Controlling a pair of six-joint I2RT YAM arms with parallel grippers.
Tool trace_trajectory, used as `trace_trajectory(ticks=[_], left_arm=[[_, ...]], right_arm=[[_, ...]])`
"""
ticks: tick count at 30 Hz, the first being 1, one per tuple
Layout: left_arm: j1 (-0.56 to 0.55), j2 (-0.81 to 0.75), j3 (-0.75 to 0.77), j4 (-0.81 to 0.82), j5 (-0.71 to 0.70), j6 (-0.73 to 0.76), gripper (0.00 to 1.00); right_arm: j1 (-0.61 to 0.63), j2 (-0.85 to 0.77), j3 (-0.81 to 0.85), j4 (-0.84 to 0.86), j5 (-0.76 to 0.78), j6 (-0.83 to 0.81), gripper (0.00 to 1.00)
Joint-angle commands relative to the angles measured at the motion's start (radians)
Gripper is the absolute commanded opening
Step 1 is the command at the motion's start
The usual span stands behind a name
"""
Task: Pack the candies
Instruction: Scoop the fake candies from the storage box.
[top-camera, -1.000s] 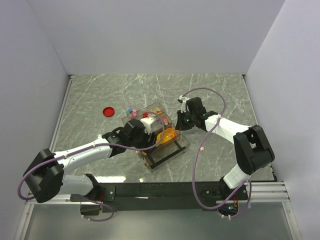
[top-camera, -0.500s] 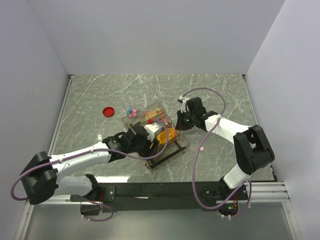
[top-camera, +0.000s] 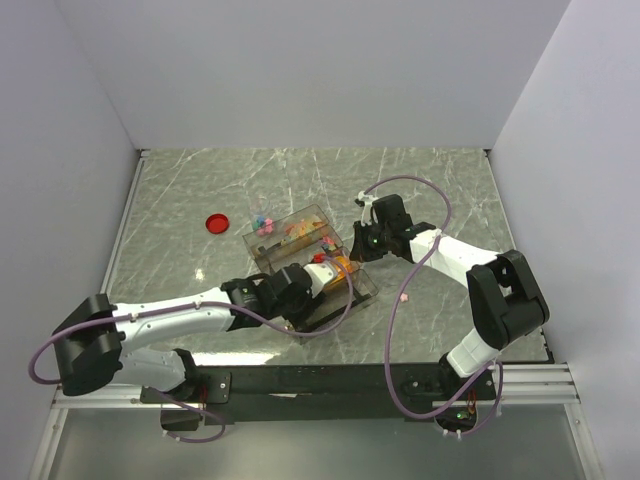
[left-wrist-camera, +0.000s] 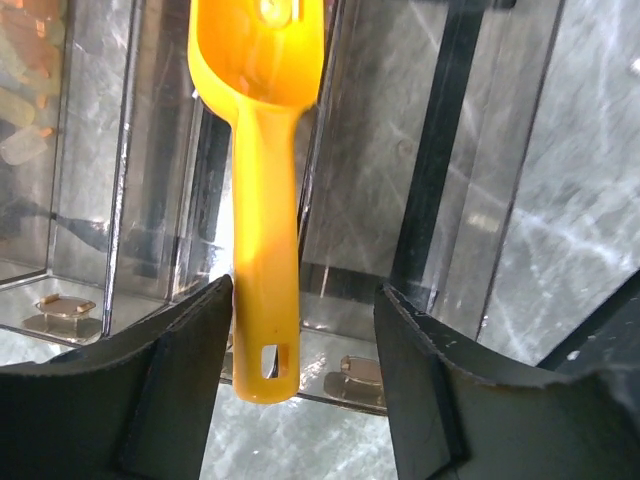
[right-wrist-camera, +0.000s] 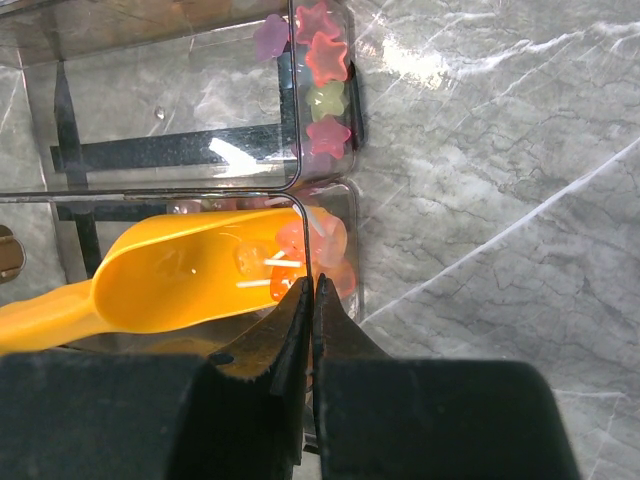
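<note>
A clear compartmented box (top-camera: 268, 250) stands mid-table, with candies (top-camera: 296, 231) in its far compartments. In the right wrist view, star-shaped pink, red and yellow candies (right-wrist-camera: 326, 62) lie in one compartment. Several orange candies (right-wrist-camera: 292, 256) sit in the bowl of a yellow scoop (right-wrist-camera: 180, 275) in the compartment beside it. My right gripper (right-wrist-camera: 311, 285) is shut on the thin edge of the box wall. At the box's near side my left gripper (left-wrist-camera: 305, 320) is open around the scoop's handle (left-wrist-camera: 265, 260). The handle lies close to the left finger, with a wide gap to the right one.
A flat red lid (top-camera: 216, 223) lies on the marble table to the left of the box. A small clear cup holding a few candies (top-camera: 263, 218) stands at the box's far left corner. Grey walls close the table on three sides.
My left gripper has drawn back from over the box to its near side. The scoop stays in the box. The right arm has not moved.
</note>
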Motion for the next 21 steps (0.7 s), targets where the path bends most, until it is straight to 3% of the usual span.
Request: trace_trajectory(ticks=[1,7,10,14,21], left_arm=[[-0.017,0.026,0.051,-0.029,-0.06,0.039,0.63],[-0.036,0.055,0.077,-0.077,-0.109,0.056,0.54],[-0.037,0.045,0.085,-0.092,-0.109,0.064,0.44],[-0.037,0.025,0.088,-0.091,-0.109,0.064,0.21],[0.002,0.015,0.071,-0.043,-0.022,0.055,0.13]], right_arm=[[0.021,0.033,-0.021,-0.072,-0.04,0.018,0.0],[0.021,0.036,-0.023,-0.069,-0.04,0.02,0.0],[0.021,0.032,-0.023,-0.069,-0.038,0.02,0.0],[0.019,0.027,-0.023,-0.07,-0.037,0.02,0.0],[0.019,0.016,-0.026,-0.072,-0.035,0.018,0.0]])
